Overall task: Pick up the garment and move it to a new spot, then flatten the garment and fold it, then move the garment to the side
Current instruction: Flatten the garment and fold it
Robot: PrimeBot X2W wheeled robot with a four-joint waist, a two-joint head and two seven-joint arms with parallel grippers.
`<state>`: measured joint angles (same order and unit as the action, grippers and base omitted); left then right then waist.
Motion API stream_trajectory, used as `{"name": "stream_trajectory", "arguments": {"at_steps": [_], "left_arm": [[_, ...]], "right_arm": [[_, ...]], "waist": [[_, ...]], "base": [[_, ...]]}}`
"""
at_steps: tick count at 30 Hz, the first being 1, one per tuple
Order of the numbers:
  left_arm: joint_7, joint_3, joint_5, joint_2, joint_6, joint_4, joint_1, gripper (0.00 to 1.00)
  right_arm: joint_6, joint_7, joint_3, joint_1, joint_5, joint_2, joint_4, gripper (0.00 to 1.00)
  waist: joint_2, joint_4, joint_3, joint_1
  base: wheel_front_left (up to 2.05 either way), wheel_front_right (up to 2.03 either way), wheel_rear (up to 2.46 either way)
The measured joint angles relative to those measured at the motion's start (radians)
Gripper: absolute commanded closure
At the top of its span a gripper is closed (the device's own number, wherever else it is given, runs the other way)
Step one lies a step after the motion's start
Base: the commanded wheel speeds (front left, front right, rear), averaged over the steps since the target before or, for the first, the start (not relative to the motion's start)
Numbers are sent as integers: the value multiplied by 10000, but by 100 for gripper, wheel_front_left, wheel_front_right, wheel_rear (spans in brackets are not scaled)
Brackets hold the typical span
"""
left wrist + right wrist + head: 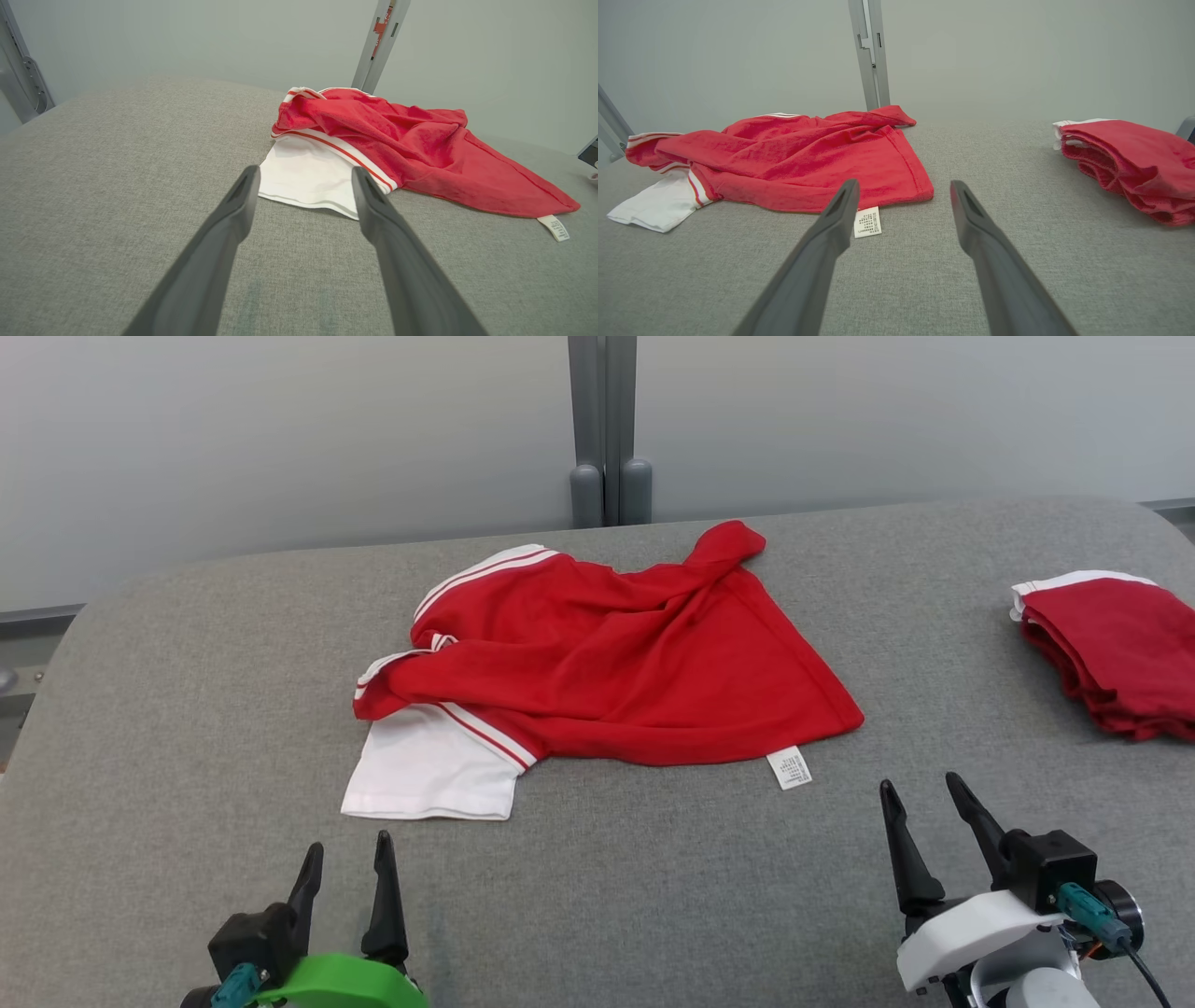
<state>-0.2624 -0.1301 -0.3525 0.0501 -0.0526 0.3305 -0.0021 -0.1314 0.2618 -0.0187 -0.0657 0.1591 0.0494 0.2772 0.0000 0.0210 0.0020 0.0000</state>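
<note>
Left gripper (345, 857) low, jaws apart, right gripper (924, 793) likewise, empty

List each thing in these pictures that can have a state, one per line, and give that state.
red garment: crumpled, unfolded, not held
care label: poking out at the hem
red pile: folded, set aside on the right
left gripper: open, empty
right gripper: open, empty

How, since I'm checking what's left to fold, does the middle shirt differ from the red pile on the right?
The shirt lies spread and rumpled; the pile is folded compactly. The shirt shows a broad white sleeve and a label; the pile, just a thin white edge. Both are red, on the grey surface.
</note>
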Motion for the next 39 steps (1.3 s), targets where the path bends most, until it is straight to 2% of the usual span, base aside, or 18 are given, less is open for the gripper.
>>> {"name": "stream_trajectory", "arguments": {"at_steps": [5, 17, 20, 26, 30, 35, 36, 38, 39], "left_arm": [[372, -81, -8, 50, 0, 800, -803, 0], [3728, 142, -454, 807, 236, 3248, -3673, 0], [4213, 113, -458, 932, 328, 3647, -4039, 0], [4665, 10, -502, 941, 449, 4230, -4497, 0], [4777, -88, -393, 976, 698, 4615, -4715, 0], [4976, -213, -418, 918, 594, 4915, -4868, 0], [4995, -249, -420, 920, 543, 4928, -4886, 39], [4964, -303, -426, 905, 518, 4916, -4909, 96], [4878, -324, -426, 894, 514, 4886, -4910, 100]], "right_arm": [[0, 2, -2, -171, -82, 0, 322, 0], [0, 0, -581, -1425, -564, -4, 1206, 0], [0, 0, -635, -1618, -631, -4, 1264, 0], [0, 0, -631, -1782, -711, -4, 1346, 0], [0, 0, -648, -1893, -711, -4, 1388, 0], [0, 0, -619, -1966, -732, -4, 1404, 0], [0, 0, -594, -2005, -750, -2, 1429, 0], [0, 0, -535, -2144, -884, -4, 1532, 0], [0, 0, -499, -2212, -926, -4, 1597, 0]], "waist": [[0, -18, 149, 0], [0, -264, 913, 0], [0, -366, 1122, 0], [0, -546, 1478, 0], [0, -645, 1620, 0], [0, -709, 1707, 0], [0, -700, 1710, 0], [0, -664, 1724, 0], [0, -645, 1732, 0]], "base": [[0, 0, 0], [0, 0, 0], [0, 0, 0], [0, 0, 0], [0, 0, 0], [0, 0, 0], [0, 0, 0], [0, 0, 0], [0, 0, 0]]}}
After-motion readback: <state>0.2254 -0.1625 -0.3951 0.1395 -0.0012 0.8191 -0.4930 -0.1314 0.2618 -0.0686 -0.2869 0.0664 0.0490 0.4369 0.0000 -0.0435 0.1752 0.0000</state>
